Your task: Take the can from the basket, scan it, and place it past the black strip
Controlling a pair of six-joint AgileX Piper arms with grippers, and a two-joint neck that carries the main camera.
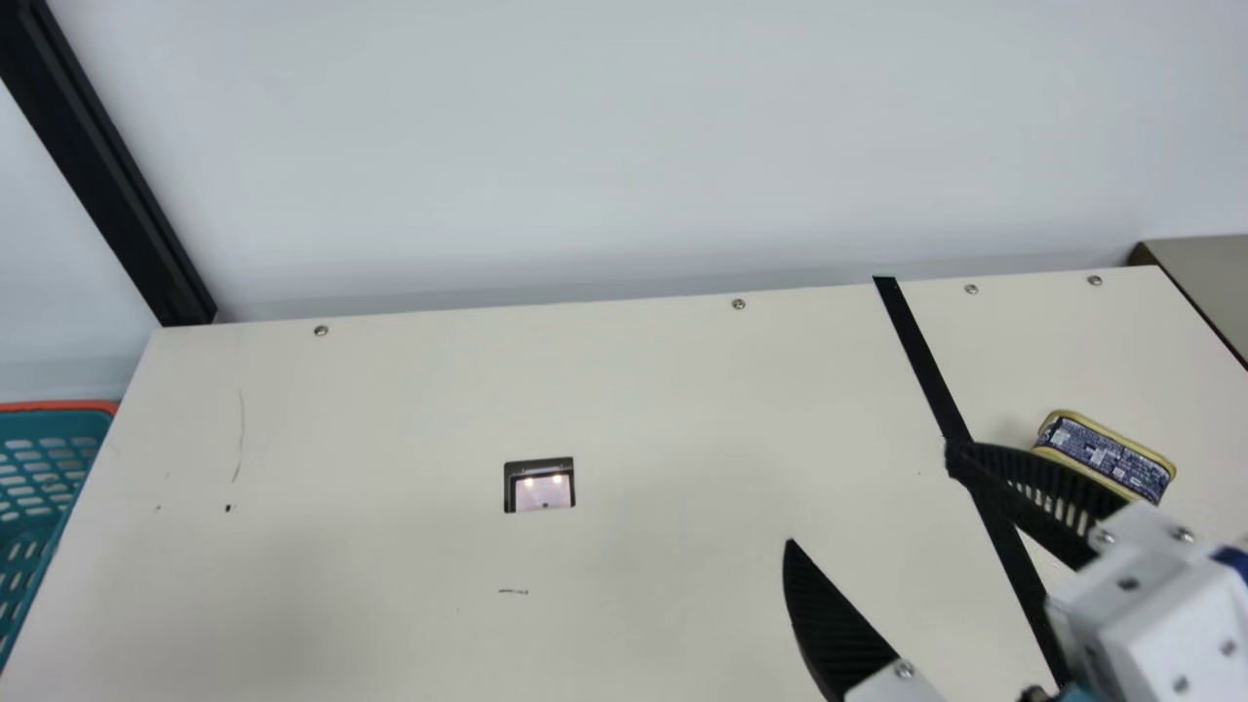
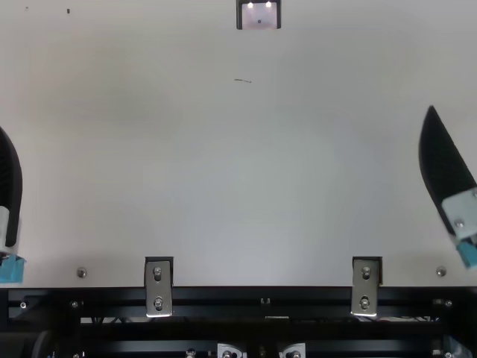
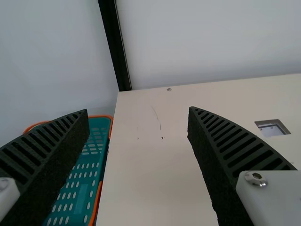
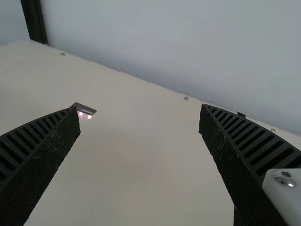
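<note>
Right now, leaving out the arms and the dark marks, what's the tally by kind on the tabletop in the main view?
Rectangular gold-rimmed can with dark label: 1
Long black strip: 1
Black-framed scanner window: 1
Round silver screws, far edge: 4
Total: 7

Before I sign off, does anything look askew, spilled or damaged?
The rectangular can past the black strip seems to lie on a narrow side, printed band up, perhaps unintended. The table has dark marks, likely wear. I see no spill.

can [image 1: 1105,456] is flat and gold-rimmed, dark-blue printed side up — so yeah, tipped on edge; it's sitting past the black strip [image 1: 921,356]
</note>
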